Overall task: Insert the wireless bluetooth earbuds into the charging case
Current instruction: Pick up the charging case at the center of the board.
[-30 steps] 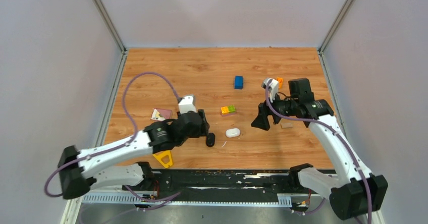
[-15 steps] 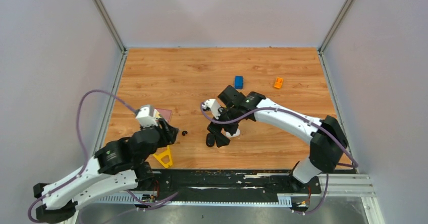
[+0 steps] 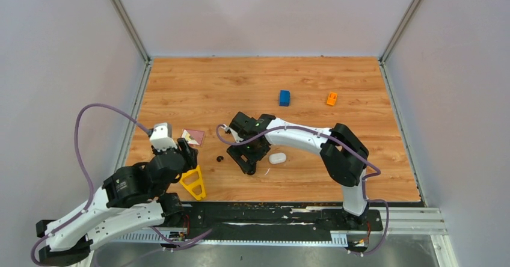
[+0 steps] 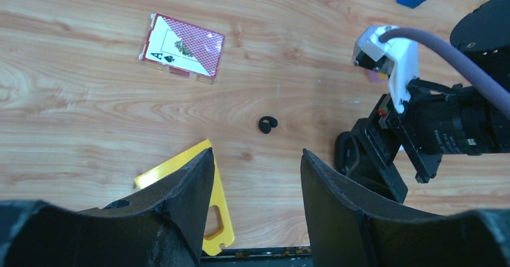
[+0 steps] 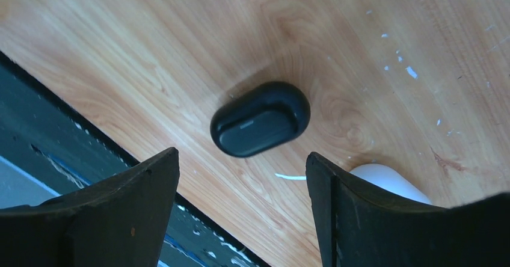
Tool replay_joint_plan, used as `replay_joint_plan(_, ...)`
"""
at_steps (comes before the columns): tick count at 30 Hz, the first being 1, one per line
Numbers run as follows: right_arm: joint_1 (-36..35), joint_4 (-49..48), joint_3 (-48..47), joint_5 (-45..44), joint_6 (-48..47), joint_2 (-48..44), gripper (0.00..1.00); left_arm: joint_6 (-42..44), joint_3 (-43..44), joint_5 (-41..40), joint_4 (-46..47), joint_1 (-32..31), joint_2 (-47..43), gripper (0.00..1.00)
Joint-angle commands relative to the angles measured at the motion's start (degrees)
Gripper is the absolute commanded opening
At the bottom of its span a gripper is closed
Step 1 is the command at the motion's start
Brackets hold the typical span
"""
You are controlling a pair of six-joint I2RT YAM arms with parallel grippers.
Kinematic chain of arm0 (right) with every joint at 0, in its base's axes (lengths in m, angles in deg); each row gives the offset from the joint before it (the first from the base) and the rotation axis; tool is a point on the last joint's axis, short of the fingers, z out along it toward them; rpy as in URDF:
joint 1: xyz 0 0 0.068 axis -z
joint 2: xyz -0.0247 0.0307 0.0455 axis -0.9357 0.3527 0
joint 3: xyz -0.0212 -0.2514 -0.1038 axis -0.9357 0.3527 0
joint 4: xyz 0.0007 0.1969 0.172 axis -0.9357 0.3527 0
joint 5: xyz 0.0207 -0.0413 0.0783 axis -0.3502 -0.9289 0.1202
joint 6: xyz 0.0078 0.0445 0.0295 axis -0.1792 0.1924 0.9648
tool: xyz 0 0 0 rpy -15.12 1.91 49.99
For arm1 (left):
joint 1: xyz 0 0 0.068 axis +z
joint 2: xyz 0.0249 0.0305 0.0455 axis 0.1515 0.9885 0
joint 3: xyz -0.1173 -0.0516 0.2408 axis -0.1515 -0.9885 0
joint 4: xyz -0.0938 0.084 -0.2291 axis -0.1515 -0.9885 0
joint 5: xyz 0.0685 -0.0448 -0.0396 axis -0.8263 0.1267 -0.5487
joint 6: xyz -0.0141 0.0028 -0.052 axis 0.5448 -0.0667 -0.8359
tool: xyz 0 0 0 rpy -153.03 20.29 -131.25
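**Top view:** Wood bench [image 3: 252, 77]. L arm [image 3: 129, 186] sits low at near-left, its jaws over the near edge by a yellow plastic piece [image 3: 194, 183]. R arm [image 3: 301, 136] stretches across to bench centre, jaws pointing down. One black earbud [image 3: 219, 159] lies alone on the bench betw. the two sets of jaws, closer to the R ones and touching neither. White oval pod [image 3: 277, 158] sits just right of the R jaws. Playing card [image 3: 192, 136] is near the L arm. Blue brick [image 3: 284, 97] and orange brick [image 3: 331, 98] are further back, well apart from both arms. The charging case is hidden under the R wrist here.

**L wrist:** L jaws are spread wide, nothing betw. them. Black earbud [image 4: 267, 124] lies ahead of the gap, beyond the tips, no contact. Card [image 4: 183, 52] is up-left, face-up ace on a red-backed stack. Yellow piece [image 4: 219, 219] pokes out by the L-side finger. R arm's wrist cam [image 4: 445, 128] fills the right side.

**R wrist:** R jaws are also released, holding nothing. Black charging case [image 5: 260, 119] lies lid shut on the bench, tilted, seen in the gap but past the tips, touching neither finger. White pod [image 5: 385, 180] peeks out by the right-hand finger, apart from the case. No bud visible in or at the case.
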Motion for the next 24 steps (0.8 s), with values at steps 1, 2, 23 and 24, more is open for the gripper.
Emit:
replay_joint_plan(1,-0.6,-0.44,-4.72,-6.48,9.89,0.92,0.77,4.09,0.14,-0.85,1.71,0.05,1.92,0.63)
replay_joint_plan(2,-0.52,-0.99,-4.69,-5.83,11.06,0.94,0.77,4.86,-0.32,-0.71,2.61,0.12,1.91,0.63)
replay_joint_plan(23,-0.95,-6.83,1.38,-12.52,10.65,3.09,0.69,6.07,-5.1,4.04,10.36,0.09,2.26,0.63)
replay_joint_plan(24,-0.87,-7.62,2.54,-11.36,9.41,1.86,0.68,6.21,-5.04,4.1,10.67,0.08,2.28,0.63)
